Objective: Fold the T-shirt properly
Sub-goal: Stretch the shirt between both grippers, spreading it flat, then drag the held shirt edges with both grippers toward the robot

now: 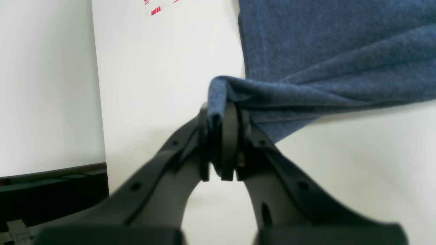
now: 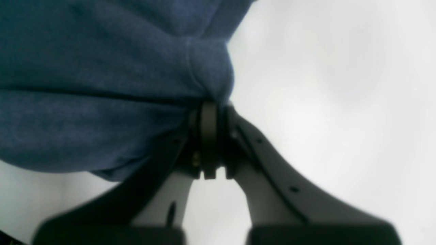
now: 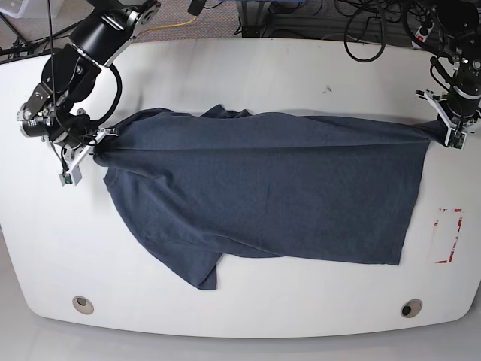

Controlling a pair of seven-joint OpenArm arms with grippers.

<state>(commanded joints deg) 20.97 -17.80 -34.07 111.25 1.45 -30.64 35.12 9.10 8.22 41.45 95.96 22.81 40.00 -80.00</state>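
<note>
The dark slate-blue T-shirt (image 3: pixel 263 188) lies spread across the white table, stretched between the two arms; no lettering shows. My left gripper (image 3: pixel 442 126), at the base view's right, is shut on a bunched corner of the T-shirt (image 1: pixel 218 98) at the table's right edge. My right gripper (image 3: pixel 99 143), at the base view's left, is shut on another bunched edge of the T-shirt (image 2: pixel 207 75). In the wrist views the left gripper (image 1: pixel 221 117) and the right gripper (image 2: pixel 209 109) have cloth pinched between closed jaws. One sleeve (image 3: pixel 197 267) hangs toward the front.
The white table (image 3: pixel 240 316) has two round holes near its front edge (image 3: pixel 83 304) (image 3: pixel 410 308). A red-striped marker (image 3: pixel 449 235) lies at the right, also in the left wrist view (image 1: pixel 158 7). Cables lie behind the far edge (image 3: pixel 361 30).
</note>
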